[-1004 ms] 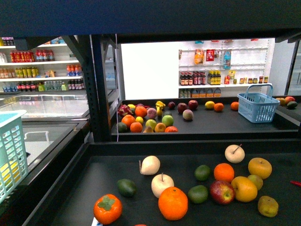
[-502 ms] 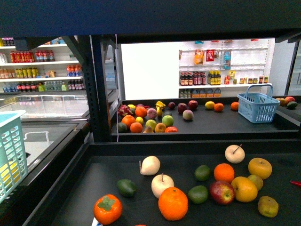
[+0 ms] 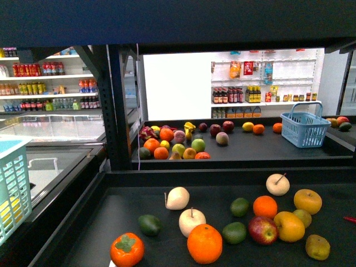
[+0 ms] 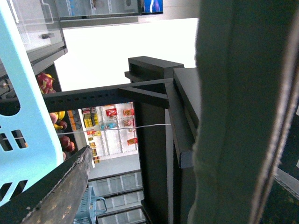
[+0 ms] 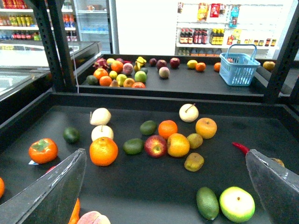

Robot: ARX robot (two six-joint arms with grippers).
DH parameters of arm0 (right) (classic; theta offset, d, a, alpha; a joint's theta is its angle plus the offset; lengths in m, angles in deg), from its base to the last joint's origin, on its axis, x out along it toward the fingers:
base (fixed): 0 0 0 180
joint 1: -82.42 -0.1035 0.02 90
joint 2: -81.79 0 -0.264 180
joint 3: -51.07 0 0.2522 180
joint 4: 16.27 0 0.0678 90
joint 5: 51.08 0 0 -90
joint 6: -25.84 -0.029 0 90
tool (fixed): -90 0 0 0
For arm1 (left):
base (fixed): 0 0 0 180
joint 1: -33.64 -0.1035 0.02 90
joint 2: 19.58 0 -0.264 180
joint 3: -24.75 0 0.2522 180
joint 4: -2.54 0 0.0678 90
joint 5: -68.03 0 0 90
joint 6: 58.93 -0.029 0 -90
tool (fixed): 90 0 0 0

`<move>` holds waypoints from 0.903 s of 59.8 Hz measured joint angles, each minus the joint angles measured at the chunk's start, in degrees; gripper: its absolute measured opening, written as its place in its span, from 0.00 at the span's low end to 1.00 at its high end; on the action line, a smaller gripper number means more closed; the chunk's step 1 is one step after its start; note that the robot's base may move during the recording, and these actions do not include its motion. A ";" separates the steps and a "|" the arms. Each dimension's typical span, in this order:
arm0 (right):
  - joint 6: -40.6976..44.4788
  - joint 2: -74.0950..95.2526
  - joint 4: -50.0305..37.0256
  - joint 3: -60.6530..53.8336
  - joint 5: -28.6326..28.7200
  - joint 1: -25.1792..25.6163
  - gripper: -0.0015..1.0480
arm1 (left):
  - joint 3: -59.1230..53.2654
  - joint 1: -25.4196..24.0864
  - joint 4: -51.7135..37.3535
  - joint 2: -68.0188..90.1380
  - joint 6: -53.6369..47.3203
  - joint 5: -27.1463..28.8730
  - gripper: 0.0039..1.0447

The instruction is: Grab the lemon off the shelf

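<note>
At the left edge of the front view stands a pale turquoise plastic basket point(image 3: 11, 189) with a slotted lattice wall. Its wall also fills one side of the left wrist view, beside the left fingers point(image 4: 60, 196). Only one scuffed, wedge-shaped finger is clearly seen there, so I cannot tell how far they are parted or whether they hold anything.

The shelf point(image 3: 115, 111) is black metal with perforated uprights and two flat, matte-black levels. On the near tabletop, from its left front corner rightward, lie:
- a glossy orange persimmon point(image 3: 127, 249) with a green leafy cap;
- a dark green avocado point(image 3: 149, 224);
- two smooth cream-white stemmed fruits point(image 3: 192, 220);
- a large dimpled orange point(image 3: 204, 243);
- two green limes point(image 3: 234, 232);
- a shiny red apple point(image 3: 262, 230);
- round yellow-orange fruits point(image 3: 307, 201) near the right edge.

The lemon point(image 3: 248, 126) is a small, bright yellow oval on the far tabletop, near its back edge and right of centre. It lies just beside a small orange point(image 3: 258, 128) and well apart from the fingers. Further right, near that tabletop's right edge, sits a blue plastic basket point(image 3: 304, 128) with an upright handle.

The right fingers point(image 5: 51, 191) are flat grey blades spread wide apart above the near tabletop, with nothing between them.
</note>
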 joint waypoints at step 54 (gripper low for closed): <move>-0.15 -0.07 0.00 0.02 -0.04 -0.02 0.98 | -12.90 2.58 85.77 -63.56 -70.20 12.37 0.93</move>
